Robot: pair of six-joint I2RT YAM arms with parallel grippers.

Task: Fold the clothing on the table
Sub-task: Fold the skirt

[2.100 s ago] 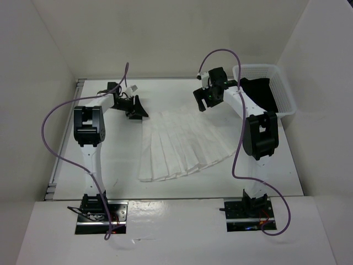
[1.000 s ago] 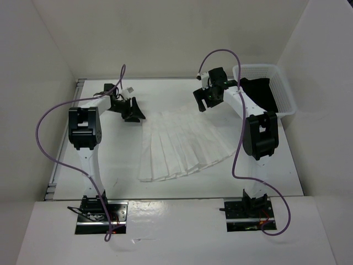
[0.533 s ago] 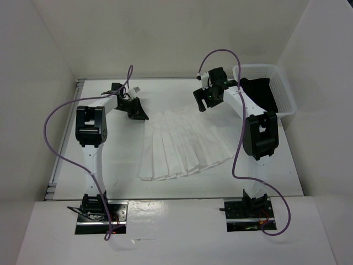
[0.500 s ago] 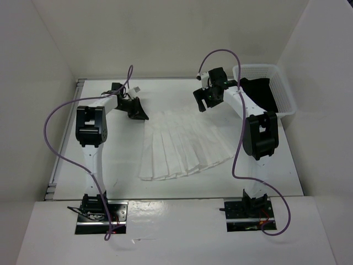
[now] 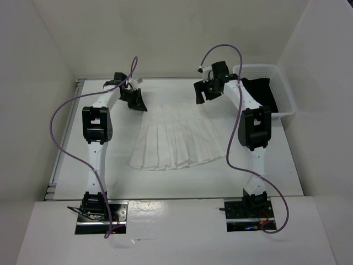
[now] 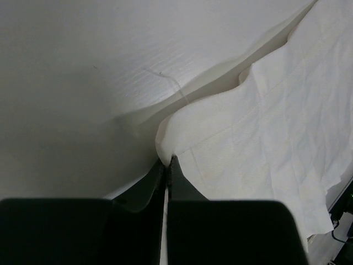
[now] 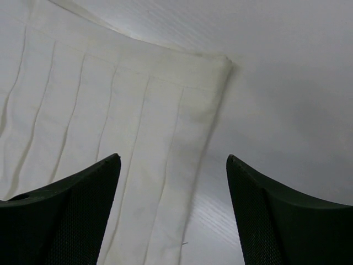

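Note:
The clothing (image 5: 176, 138), a white pleated fan-shaped piece, lies spread in the middle of the table (image 5: 281, 160). My left gripper (image 5: 138, 103) is at its far left corner. In the left wrist view that gripper (image 6: 166, 161) is shut on a raised fold of the clothing (image 6: 259, 138). My right gripper (image 5: 202, 95) hovers over the far right corner. In the right wrist view it (image 7: 172, 158) stands open, with the corner of the clothing (image 7: 138, 110) flat below and between its fingers (image 7: 77, 204).
A white mesh basket (image 5: 283, 94) stands at the far right, holding a black garment (image 5: 258, 91). White walls close in the table on the far, left and right sides. Purple cables loop off both arms.
My left gripper has shut on the clothing's far left corner and moved toward the back. The clothing has shifted left and farther away. My right gripper moved toward the back and stays open.

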